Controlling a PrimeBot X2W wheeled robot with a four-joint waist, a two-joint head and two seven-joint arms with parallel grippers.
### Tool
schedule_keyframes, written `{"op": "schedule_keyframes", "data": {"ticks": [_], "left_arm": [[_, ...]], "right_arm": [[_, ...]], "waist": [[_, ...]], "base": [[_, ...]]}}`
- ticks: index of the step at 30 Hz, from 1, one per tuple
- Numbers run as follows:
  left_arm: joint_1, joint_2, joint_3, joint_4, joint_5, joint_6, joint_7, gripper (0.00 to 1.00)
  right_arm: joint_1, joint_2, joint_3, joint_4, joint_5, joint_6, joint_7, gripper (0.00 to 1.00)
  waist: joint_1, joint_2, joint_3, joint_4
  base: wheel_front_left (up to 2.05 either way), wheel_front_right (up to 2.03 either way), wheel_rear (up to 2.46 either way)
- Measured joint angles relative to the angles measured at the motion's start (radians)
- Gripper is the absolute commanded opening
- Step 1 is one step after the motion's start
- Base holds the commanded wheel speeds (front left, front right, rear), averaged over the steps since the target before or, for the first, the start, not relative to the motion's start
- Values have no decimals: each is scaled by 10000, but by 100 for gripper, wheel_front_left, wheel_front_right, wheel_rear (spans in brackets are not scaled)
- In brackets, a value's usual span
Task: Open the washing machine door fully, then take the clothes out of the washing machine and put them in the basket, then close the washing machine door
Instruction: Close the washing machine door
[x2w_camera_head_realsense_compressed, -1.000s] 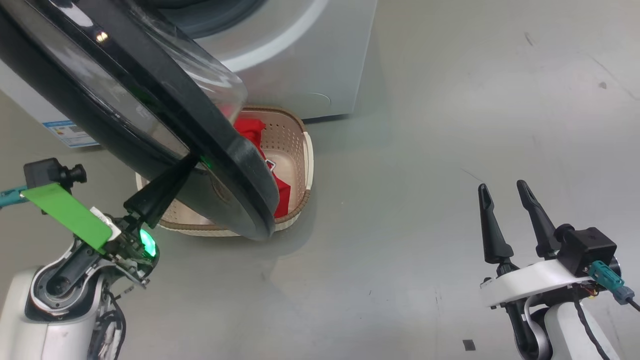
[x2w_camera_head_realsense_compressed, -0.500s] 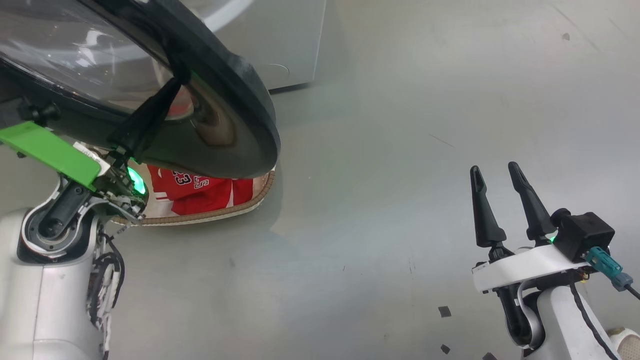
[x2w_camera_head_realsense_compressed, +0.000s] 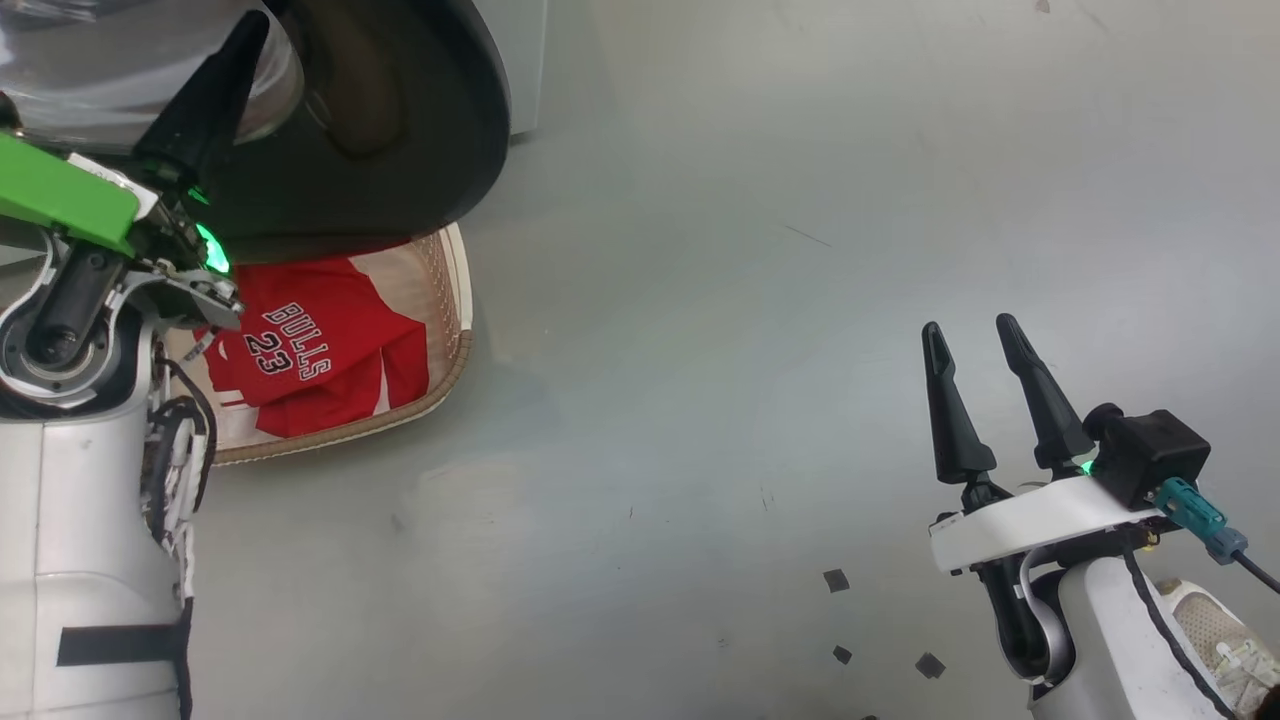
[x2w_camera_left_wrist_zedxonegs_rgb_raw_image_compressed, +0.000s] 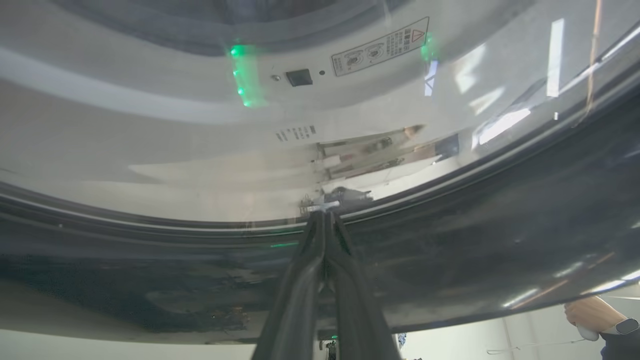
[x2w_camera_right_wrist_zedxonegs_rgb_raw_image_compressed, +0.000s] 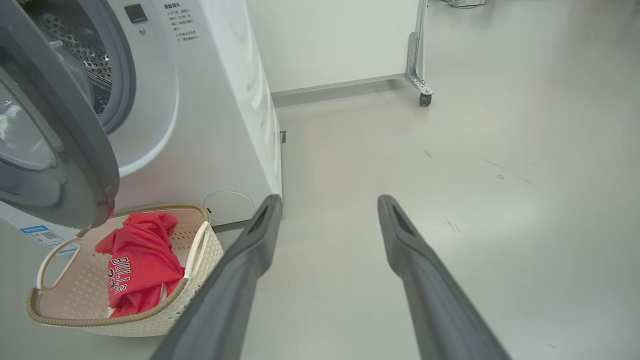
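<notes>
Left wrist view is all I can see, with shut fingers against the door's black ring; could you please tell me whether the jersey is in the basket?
Observer: Yes, the red jersey lies inside the basket, which stands on the floor in front of the washing machine.
Operator: Thank you. Is the door shut yet?
Observer: No, the washing machine door stands partly open, and the steel drum shows behind it.
Operator: And how is the right gripper, please?
Observer: The right gripper is open and holds nothing, above the floor and well off to the side of the basket.
</notes>
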Motion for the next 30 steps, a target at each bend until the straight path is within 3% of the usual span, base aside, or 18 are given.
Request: {"op": "schedule_keyframes", "data": {"ticks": [21,30], "left_arm": [[-1840,-205,153,1499,1103,0,-1657,0],[-1848,-299,17,1501,1034,0,-1576,0]], "right_arm": [[-228,86,23,449,161,73,-119,100],[-362,105,-180,479,163,61,-121,100]], "waist": [[0,0,151,-600],[0,0,154,-495]], "base": [[0,0,0],[0,0,0]]}}
